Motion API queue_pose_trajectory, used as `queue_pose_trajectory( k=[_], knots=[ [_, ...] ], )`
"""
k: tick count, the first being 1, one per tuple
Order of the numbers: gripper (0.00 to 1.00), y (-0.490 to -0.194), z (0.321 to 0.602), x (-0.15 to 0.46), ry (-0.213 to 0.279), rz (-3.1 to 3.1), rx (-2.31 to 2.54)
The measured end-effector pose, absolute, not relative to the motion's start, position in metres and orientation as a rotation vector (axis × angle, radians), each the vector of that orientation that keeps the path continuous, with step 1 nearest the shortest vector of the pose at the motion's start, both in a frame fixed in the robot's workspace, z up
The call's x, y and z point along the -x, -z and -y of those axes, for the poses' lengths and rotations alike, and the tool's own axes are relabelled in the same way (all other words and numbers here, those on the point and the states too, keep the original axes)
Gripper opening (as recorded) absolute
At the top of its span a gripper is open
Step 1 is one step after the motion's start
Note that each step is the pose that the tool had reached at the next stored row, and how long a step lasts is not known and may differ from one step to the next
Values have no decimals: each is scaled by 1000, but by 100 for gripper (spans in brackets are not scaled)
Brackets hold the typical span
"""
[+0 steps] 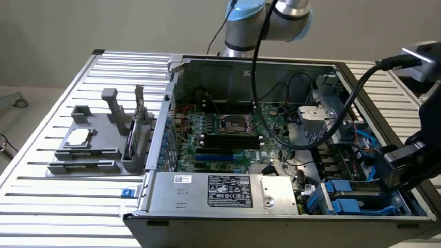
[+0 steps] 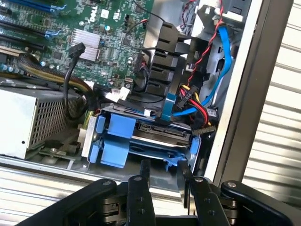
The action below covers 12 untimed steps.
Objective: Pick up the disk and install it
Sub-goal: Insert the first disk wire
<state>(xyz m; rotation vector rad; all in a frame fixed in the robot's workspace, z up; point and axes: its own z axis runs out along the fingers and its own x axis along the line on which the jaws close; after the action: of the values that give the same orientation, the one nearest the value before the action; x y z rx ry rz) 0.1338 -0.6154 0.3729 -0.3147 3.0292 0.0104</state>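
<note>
The disk (image 2: 157,135) is a silver-grey drive in a bright blue carrier, lying in the drive bay at the corner of the open computer case (image 1: 175,98). In the exterior view the blue carrier (image 1: 344,195) shows at the case's near right corner. My gripper (image 2: 163,175) hovers just inside the case wall, close to the carrier's end and apart from it. Its two black fingers (image 2: 142,175) stand apart with nothing between them. In the exterior view the gripper (image 1: 396,173) hangs over the right side of the case, above the bay.
A silver power supply box (image 1: 220,192) fills the case's near side beside the bay. Blue, red and yellow cables (image 2: 221,70) run above the bay. The motherboard (image 1: 227,134) lies further in. A grey fixture (image 1: 93,155) with a small silver chip (image 1: 78,136) stands on the slatted table at the exterior view's left.
</note>
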Motion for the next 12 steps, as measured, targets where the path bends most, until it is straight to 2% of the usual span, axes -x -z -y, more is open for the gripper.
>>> queue_pose_trajectory(
  k=[12],
  knots=[
    [37,-372,615,-134,5,-3046,-11]
  ],
)
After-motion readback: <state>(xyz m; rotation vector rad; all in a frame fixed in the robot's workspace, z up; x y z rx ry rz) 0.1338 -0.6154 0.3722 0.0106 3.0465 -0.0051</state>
